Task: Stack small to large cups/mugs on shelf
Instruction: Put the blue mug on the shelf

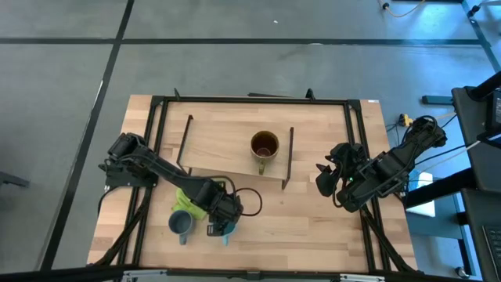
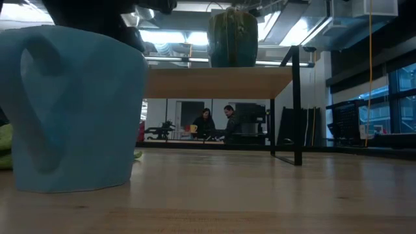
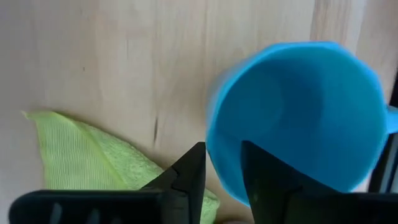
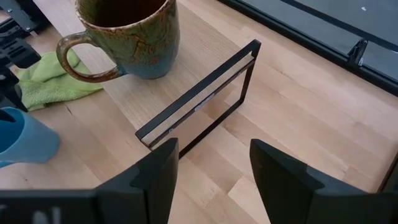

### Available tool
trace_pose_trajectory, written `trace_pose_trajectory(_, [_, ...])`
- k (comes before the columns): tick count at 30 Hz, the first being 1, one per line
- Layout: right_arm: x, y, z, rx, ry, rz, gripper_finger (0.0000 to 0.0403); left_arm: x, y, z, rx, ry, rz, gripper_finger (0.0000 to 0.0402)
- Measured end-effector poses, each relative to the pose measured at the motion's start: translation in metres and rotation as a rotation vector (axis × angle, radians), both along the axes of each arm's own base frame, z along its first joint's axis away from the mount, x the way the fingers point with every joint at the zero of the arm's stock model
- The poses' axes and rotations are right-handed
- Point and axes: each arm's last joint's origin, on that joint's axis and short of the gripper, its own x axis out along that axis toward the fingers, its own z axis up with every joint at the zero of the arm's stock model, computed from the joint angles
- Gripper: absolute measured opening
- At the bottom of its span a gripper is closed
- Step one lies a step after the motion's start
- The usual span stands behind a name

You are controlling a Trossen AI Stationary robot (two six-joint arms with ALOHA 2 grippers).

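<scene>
We see a bright light-blue mug [image 3: 298,118] and a grey-blue mug [image 1: 180,224]. The larger mug [image 4: 127,37] is olive-brown with a crackled pattern. The cloth [image 3: 93,155] is lime-green, the shelf [image 1: 227,149] light wood with black legs.
</scene>
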Motion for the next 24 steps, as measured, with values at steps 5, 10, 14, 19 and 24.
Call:
trace_pose_trajectory(5, [0.0000,0.0000,0.0000,-0.006,0.003,0.006,0.0200,0.0003,-0.0010,-0.0002,0.020,-0.017,0.009,0.0094])
trace_pose_trajectory(10, [0.0001,-0.0002,0.0001,-0.010,0.000,0.005,0.0200,0.0017,-0.0010,0.0001,0.026,-0.034,0.001,0.0094])
trace_pose_trajectory(14, [0.0001,-0.0001,0.0001,-0.010,0.000,0.005,0.0200,0.0021,-0.0012,0.0000,0.029,-0.040,-0.024,0.0090])
trace_pose_trajectory(19, [0.0001,-0.0001,0.0002,-0.011,0.000,0.005,0.0200,0.0007,-0.0007,-0.0046,0.028,-0.031,-0.022,0.0070])
trace_pose_trajectory(24, [0.0001,-0.0001,0.0002,-0.011,0.000,0.005,0.0200,0.0009,-0.0008,-0.0049,0.027,-0.034,-0.019,0.0038])
